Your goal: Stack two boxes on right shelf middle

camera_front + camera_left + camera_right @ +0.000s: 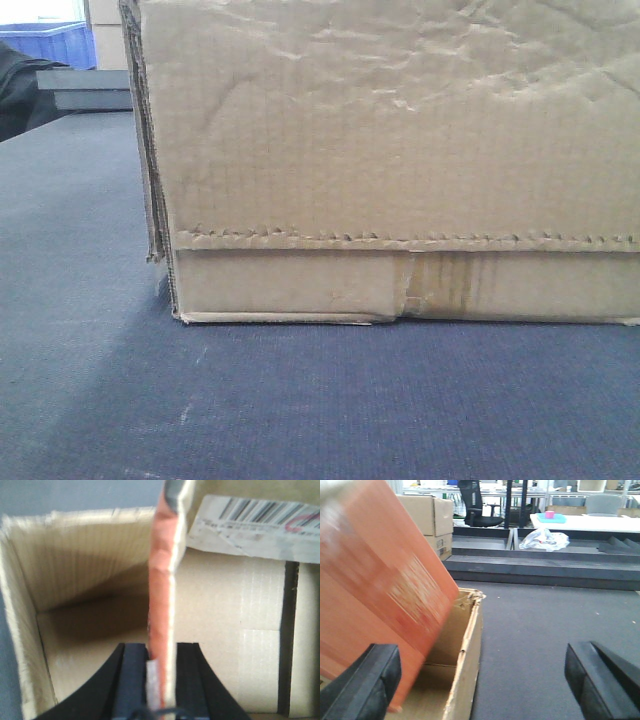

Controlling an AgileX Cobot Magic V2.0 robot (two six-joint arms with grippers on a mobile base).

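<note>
Box lift, mid-grasp: the left gripper (161, 652) is clamped on a separate thin orange-faced box over an open carton, the thin box pinched edge-on between both black fingers, w/ a barcode label (260, 525) on cardboard just to the right. The right gripper (482, 677) hangs w/ jaws spread wide and nothing between them, near the carton's torn corner and above grey carpet (535, 630); the held orange box shows blurred and tilted in that view. From the front, a large tan carton (400, 130) sits on the carpet close to the camera, w/ a perforated seam (400, 240) and tape stripes (445, 285) on its near face; whether it is the same open carton cannot be told. The shelf is in no view, so the stack looks not yet begun. Judgement: one edge is a weak handle, and the thin box may tilt if the L arm lifts alone. Better for the R arm to close on the opposite edge first, then both lift together, slow and level, box upright and clear of the carton before any swing toward the right-hand shelf's middle level.
</note>
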